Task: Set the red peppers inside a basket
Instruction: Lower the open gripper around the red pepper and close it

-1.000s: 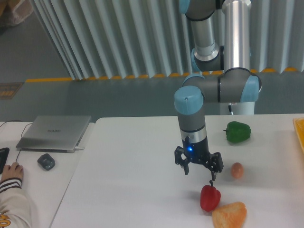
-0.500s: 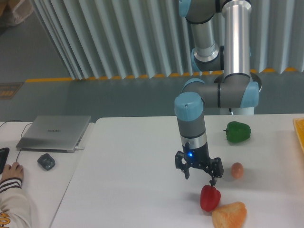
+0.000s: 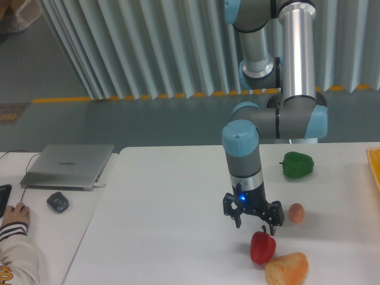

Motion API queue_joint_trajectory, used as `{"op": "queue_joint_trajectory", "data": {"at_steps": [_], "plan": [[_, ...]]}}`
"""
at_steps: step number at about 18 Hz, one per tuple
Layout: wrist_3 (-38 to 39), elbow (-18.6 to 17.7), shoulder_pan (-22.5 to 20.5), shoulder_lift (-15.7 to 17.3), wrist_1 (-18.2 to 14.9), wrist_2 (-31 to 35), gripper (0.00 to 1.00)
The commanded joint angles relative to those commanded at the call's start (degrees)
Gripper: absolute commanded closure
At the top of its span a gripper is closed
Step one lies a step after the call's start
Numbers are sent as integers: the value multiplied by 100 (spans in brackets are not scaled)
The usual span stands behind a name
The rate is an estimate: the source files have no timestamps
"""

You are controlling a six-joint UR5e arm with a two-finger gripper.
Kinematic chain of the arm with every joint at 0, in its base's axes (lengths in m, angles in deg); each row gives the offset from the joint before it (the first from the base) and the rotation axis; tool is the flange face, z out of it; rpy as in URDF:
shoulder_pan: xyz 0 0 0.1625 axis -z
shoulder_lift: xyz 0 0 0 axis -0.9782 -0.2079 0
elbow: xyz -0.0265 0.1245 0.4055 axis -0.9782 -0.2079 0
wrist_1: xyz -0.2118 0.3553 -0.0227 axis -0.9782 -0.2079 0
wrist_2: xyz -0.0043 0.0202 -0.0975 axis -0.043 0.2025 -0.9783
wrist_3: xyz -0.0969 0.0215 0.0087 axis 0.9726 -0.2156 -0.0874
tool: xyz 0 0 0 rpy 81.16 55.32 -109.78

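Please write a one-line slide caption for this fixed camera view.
Open gripper above the red pepper, basket at table edge.

I see the tool (image 3: pixel 252 221) just above the pepper (image 3: pixel 262 247) at the tabletop's (image 3: pixel 166 225) near edge, bread piece (image 3: pixel 287 269) touching its right, basket (image 3: pixel 374 166) far right, laptop (image 3: pixel 68 165) far left.

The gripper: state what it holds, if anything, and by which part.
Nothing is held. The gripper hangs open just above the red pepper, which sits on the table.
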Motion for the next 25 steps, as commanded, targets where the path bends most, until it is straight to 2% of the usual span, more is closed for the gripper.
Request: {"op": "queue_joint_trajectory", "data": {"at_steps": [13,25], "plan": [[70,167,-44,-220,35,54,0],[202,158,0,-291,44,221,0]]}}
